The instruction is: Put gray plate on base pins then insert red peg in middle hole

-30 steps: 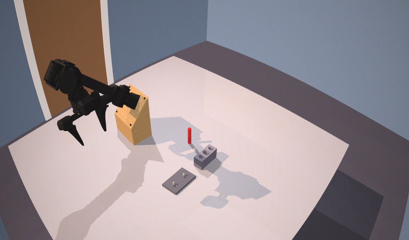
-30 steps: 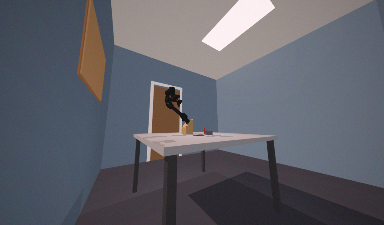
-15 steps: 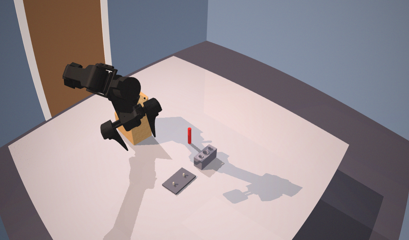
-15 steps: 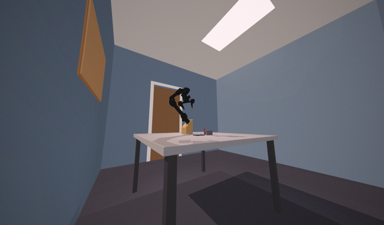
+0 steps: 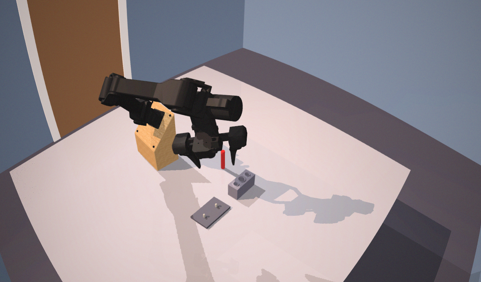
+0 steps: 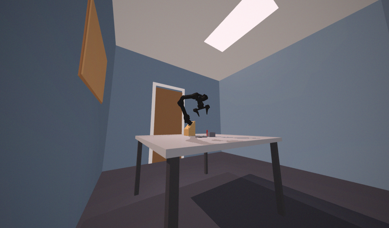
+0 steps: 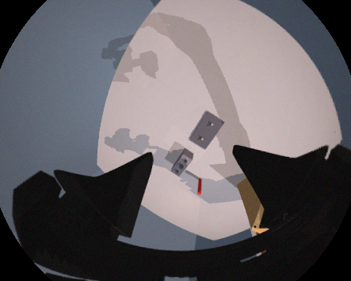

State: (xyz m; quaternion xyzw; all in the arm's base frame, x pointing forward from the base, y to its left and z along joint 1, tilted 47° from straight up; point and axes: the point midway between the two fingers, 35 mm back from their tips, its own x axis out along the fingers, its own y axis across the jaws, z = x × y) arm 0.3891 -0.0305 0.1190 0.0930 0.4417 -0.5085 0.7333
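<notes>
Nearest in the top view, the dark base (image 5: 210, 212) (image 6: 201, 136) (image 7: 207, 130) lies flat on the pale table (image 5: 112, 210) (image 6: 218, 146) (image 7: 285, 97), its two light pins standing up bare. Just beyond it, apart from it, sits the gray plate (image 5: 246, 186) (image 6: 211, 134) (image 7: 187, 154), a thick block with three round holes in a row on its top face. It rests on the table, off the pins. Past the plate, near it but not touching, the red peg (image 5: 223, 159) (image 6: 207, 132) (image 7: 200, 186) stands upright, outside the middle hole. The hand (image 5: 216, 165) (image 6: 202, 115) (image 7: 193, 153) hangs well above the table, fingers downward and spread almost fully, with nothing between them. Farther back, the black arm (image 5: 136, 87) (image 6: 190, 96) rises from a slanted wooden mount (image 5: 167, 149) (image 6: 190, 130) (image 7: 250, 199); behind is a brown door (image 5: 77, 70) (image 6: 168, 113).
</notes>
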